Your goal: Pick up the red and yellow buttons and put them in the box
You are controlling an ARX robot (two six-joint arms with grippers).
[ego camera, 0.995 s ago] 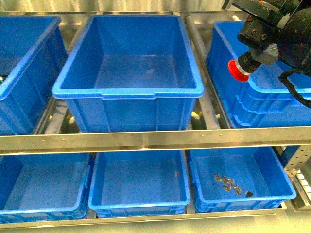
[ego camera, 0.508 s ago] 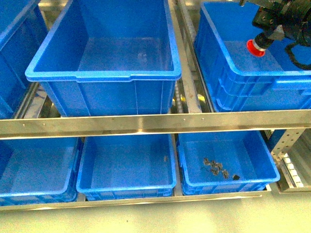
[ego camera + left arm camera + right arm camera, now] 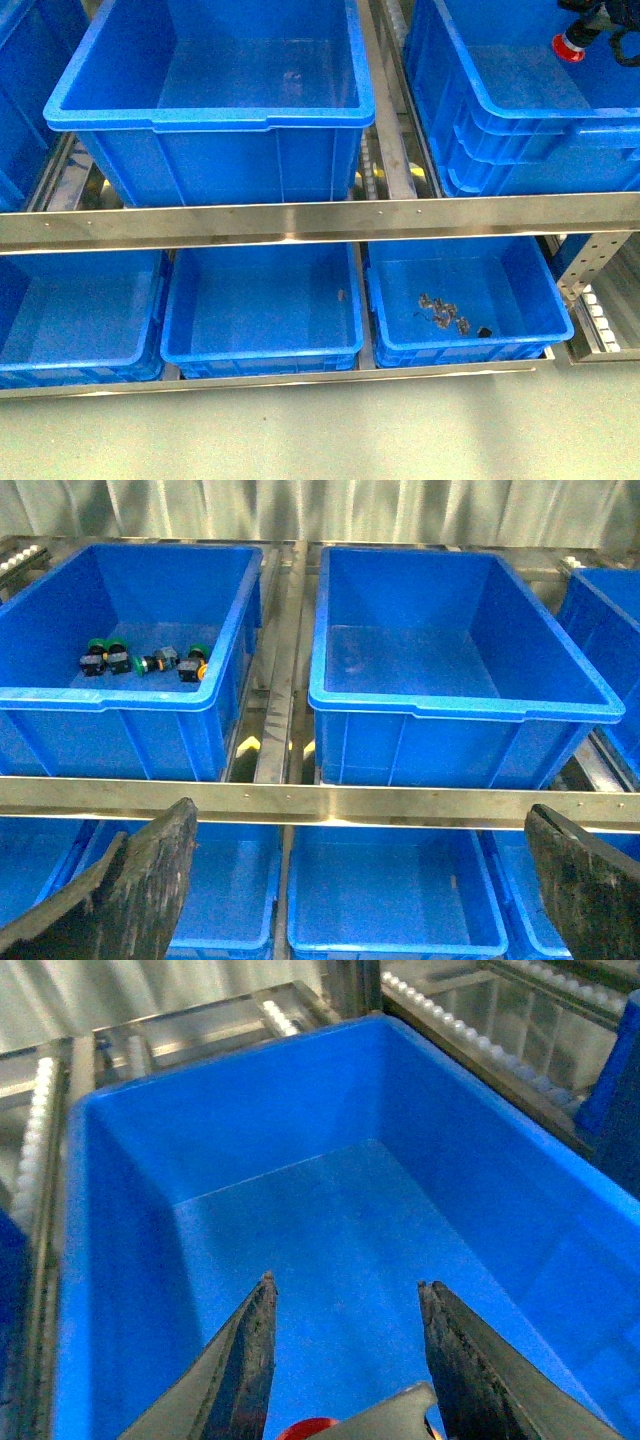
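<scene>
Currently I see the box [image 3: 520, 130] at the right end of the upper shelf [image 3: 320, 218], its ridged front facing me. Beside it sits a plain-fronted crate [image 3: 215, 110]; a third crate [image 3: 110, 670] in the left wrist view holds green-capped switches [image 3: 105, 658]. My right gripper [image 3: 345, 1350] hangs over the box interior, fingers [image 3: 245, 1360] pinching a red button [image 3: 570, 45] above the box floor. My left gripper [image 3: 350, 890] is spread wide, holding nothing, facing the shelf.
</scene>
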